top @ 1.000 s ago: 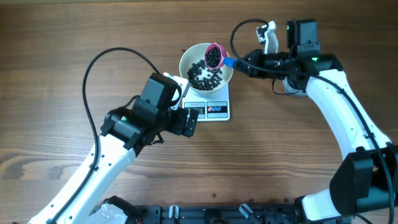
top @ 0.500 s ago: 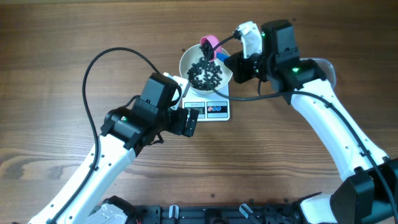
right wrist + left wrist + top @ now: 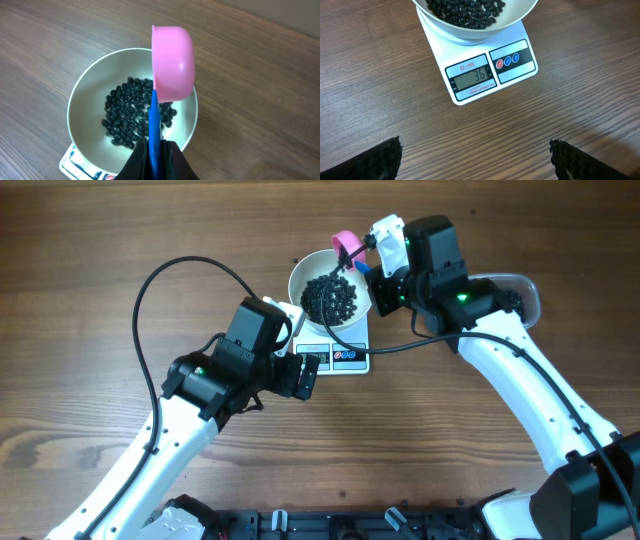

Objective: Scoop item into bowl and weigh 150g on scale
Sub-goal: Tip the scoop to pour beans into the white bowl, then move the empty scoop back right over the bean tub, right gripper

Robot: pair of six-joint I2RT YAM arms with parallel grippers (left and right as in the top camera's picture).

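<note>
The white bowl (image 3: 297,280) stands on the small white scale (image 3: 340,355) and holds a dark pile of black beans (image 3: 330,298). My right gripper (image 3: 375,277) is shut on the blue handle (image 3: 155,125) of a pink scoop (image 3: 172,62). The scoop is tipped over above the bowl's far rim, showing its pink underside. In the right wrist view the beans (image 3: 130,115) lie in the bowl (image 3: 85,125) below it. My left gripper (image 3: 475,160) is open over bare wood just in front of the scale (image 3: 520,70), whose display reads 36.
A clear plastic tub (image 3: 520,295) with dark beans sits at the back right, mostly under the right arm. A black cable (image 3: 180,275) loops over the table to the left of the bowl.
The right arm has swung left and turned the scoop over above the bowl; some of the beans it carried are still in its mouth. The left arm has not moved.
</note>
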